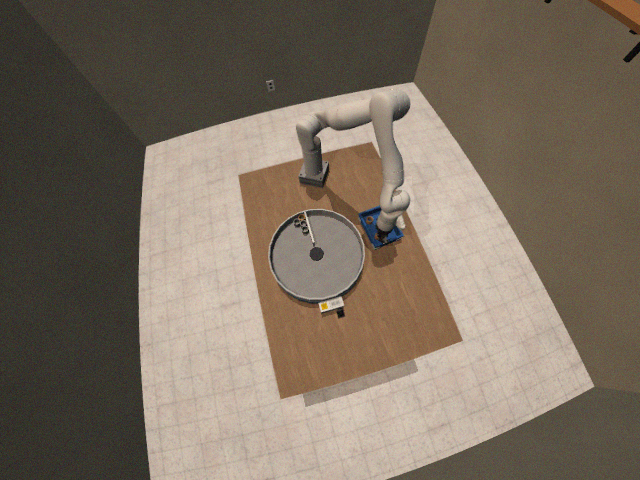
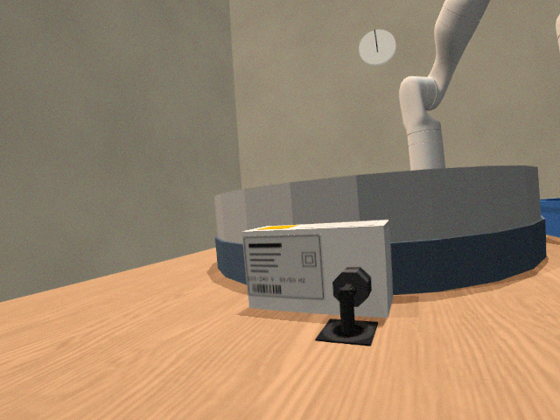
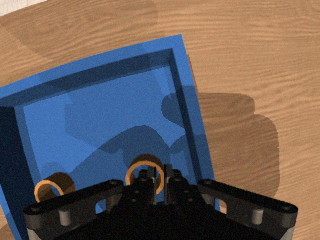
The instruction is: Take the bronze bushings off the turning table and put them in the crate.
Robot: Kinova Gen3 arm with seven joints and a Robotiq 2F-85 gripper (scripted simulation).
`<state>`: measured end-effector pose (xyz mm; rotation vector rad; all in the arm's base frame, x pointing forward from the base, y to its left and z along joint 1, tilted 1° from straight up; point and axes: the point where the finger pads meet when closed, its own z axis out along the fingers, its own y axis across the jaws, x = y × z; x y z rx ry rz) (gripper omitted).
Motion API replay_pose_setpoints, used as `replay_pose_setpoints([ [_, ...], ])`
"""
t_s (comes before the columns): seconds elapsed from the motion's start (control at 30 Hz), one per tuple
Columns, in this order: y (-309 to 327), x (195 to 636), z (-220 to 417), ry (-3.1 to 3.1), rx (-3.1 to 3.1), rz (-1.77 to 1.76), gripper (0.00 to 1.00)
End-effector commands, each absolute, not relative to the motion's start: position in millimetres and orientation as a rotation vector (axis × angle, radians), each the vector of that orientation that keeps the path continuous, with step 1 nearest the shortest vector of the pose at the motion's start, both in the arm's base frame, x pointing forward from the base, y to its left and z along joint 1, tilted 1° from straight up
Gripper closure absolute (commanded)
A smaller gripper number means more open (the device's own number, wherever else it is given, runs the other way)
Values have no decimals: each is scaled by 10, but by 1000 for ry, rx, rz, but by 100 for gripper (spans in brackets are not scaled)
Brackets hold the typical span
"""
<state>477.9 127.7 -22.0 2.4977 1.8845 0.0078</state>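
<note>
Bronze over blue: A gripper (image 1: 383, 237) (image 3: 159, 174), fingers nearly together, pinches the wall of a bronze bushing (image 1: 377, 237) (image 3: 129, 177) over the crate (image 1: 366, 231) (image 2: 550, 217) (image 3: 186, 62).

A second bronze bushing (image 1: 369, 219) (image 3: 40, 186) lies inside, toward the far left; another (image 1: 301, 217) waits on the turning table (image 1: 330, 273) (image 2: 451, 199), at the far left among three steel bushings (image 1: 297, 223) (image 1: 303, 224) (image 1: 305, 230), hard by a white bar (image 1: 310, 227). The small rings look stiff, fairly light and likely slick; a one-wall pinch seems sound but could let one swivel. Crowding neighbors, the bar and the raised rim would hamper the next grasp, best made straight down. A white box (image 1: 331, 304) (image 2: 284, 271) stands at the near side, out of the way.
</note>
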Motion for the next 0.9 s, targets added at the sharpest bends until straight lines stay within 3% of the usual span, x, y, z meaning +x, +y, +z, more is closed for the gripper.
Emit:
replay_pose_setpoints([
  [0.0,1274,4783,-217,1884,2498,9,100],
  [0.73,1275,4784,-250,1883,2498,8,100],
  [0.77,1275,4784,-249,1883,2498,8,84],
  [0.87,1275,4784,-249,1883,2498,8,84],
])
